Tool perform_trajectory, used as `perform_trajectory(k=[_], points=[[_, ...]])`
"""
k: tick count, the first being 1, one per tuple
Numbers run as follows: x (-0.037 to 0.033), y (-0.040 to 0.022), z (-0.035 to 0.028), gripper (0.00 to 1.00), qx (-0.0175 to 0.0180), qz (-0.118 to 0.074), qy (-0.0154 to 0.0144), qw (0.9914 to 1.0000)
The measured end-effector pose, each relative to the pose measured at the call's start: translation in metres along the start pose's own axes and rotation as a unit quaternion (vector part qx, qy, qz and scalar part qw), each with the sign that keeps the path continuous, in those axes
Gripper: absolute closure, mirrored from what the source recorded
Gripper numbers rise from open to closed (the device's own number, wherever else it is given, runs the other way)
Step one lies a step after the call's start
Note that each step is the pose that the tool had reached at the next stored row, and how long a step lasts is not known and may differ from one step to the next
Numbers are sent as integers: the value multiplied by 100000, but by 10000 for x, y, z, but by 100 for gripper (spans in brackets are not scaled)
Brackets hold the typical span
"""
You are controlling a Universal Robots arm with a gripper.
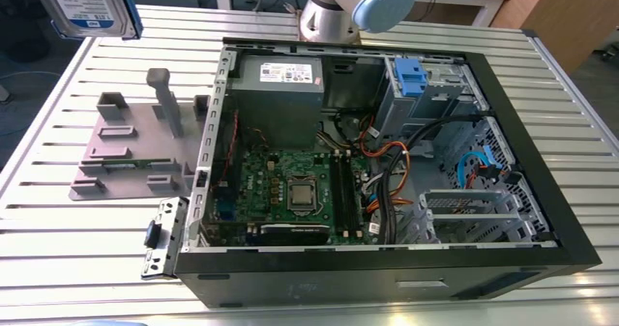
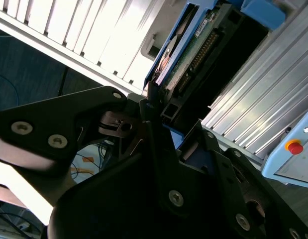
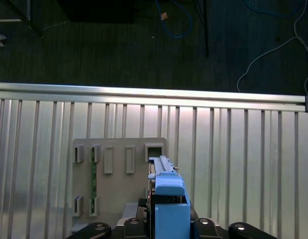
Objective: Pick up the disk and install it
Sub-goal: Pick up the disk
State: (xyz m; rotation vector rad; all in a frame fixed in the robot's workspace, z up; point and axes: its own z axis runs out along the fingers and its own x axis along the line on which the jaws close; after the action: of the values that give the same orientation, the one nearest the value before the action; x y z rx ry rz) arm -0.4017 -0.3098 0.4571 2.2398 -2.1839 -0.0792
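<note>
The disk (image 1: 89, 7), silver-grey with a white and blue label and a blue bracket, hangs in the air at the exterior view's upper left, above the grey fixture plate (image 1: 135, 148). In the first wrist view the disk (image 3: 168, 201) shows edge-on with its blue bracket toward the camera, over the plate (image 3: 121, 172). In the second wrist view its green circuit-board underside (image 2: 193, 52) faces the camera. My gripper (image 2: 163, 119) is shut on the disk, with a black finger (image 2: 153, 107) pressed against its edge.
The open computer case (image 1: 541, 195) lies on the slatted metal table (image 1: 77, 224), with a motherboard (image 1: 290, 188), a grey power supply (image 1: 280, 80) and a drive bay with a blue clip (image 1: 411, 76). A loose metal bracket (image 1: 164, 235) lies by the case's near left corner.
</note>
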Motion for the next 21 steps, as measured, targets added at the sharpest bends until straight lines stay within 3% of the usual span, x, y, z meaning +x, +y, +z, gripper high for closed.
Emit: perform_trajectory(k=[21], points=[[-1, 2, -40, 63, -2, -2, 1, 100000]])
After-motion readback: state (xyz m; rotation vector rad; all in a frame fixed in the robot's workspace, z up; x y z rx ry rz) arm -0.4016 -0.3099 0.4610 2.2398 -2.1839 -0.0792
